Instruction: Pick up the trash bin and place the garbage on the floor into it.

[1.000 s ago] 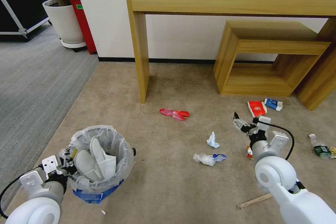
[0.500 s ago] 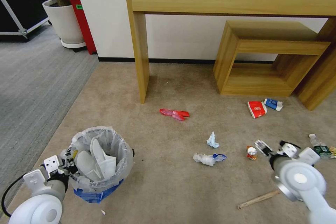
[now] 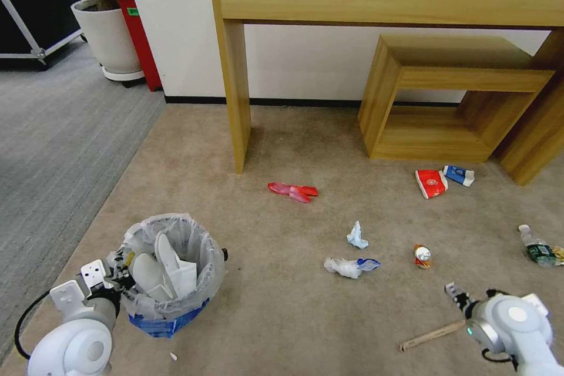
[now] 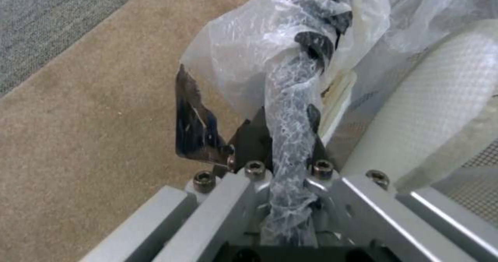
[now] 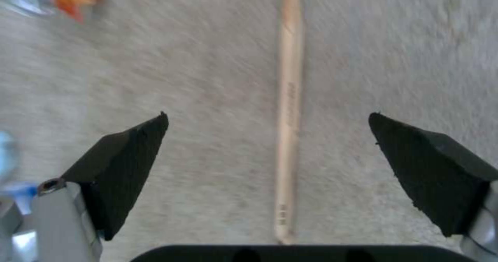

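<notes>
Right wrist view: wooden stick [image 5: 288, 110] lies between the spread right end effector [image 5: 270, 145] fingers.

Floor [image 3: 282, 317]: beige short-pile carpet; grey ribbed carpet [image 3: 53, 129] at far left.
Trash bin [image 3: 202, 279]: clear crinkly liner, blue base; two white slippers [image 3: 164, 264] inside.
Wrapper [image 3: 292, 191], centre: red.
Cup [image 3: 430, 183], far right: red with white marking; carton [image 3: 459, 175] beside it blue and white.
Tissues [image 3: 356, 236]: white with pale blue.
Can [image 3: 422, 255]: orange-red, silver top.
Stick [image 5: 288, 114]: pale wood.
Right gripper [image 5: 270, 168]: black pads, silver mounts.
Plant pot [image 3: 108, 35]: white.
</notes>
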`<state>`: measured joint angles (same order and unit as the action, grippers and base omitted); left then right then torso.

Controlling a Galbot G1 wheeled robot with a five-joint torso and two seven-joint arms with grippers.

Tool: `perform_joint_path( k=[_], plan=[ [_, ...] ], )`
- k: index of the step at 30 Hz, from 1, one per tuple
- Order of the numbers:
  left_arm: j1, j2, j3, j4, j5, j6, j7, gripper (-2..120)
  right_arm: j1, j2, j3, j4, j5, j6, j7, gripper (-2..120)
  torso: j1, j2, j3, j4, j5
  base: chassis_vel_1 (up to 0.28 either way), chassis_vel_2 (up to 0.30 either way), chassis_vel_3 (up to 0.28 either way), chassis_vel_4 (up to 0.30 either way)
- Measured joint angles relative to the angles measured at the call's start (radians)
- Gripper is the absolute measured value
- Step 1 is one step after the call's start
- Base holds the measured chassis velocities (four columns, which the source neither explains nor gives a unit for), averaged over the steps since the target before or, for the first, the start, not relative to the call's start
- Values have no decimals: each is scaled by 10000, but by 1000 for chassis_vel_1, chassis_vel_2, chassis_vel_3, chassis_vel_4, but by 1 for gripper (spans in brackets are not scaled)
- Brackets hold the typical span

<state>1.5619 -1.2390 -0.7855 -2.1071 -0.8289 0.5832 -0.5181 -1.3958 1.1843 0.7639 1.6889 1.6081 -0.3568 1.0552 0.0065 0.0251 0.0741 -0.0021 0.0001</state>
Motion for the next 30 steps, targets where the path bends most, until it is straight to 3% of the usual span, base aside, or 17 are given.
perform_joint_path(
  k=[6, 18, 24, 30],
  plan=[
    [-65, -67, 58, 58, 17, -21, -1, 0, 328, 340, -773, -816, -627, -265, -492, 100, 0, 0, 1, 1, -1, 0, 0, 0, 0],
    [-85, -102, 12, 35, -1, -51, -10, 0, 391, 598, -1170, -1426, -1433, -249, -938, 100, 0, 1, 0, 0, -1, 0, 0, 0, 0],
    [-31, -85, -24, -13, -12, -82, -10, 0, 380, 568, -1359, -1621, -1791, -166, -1280, 92, 0, 1, 1, 0, -1, 0, 0, 0, 0],
    [-30, -95, -19, -54, -13, -118, -6, 0, 392, 607, -1581, -1675, -2179, -29, -1529, 71, -1, 1, 1, 0, -1, 0, 0, 0, 0]
  ],
)
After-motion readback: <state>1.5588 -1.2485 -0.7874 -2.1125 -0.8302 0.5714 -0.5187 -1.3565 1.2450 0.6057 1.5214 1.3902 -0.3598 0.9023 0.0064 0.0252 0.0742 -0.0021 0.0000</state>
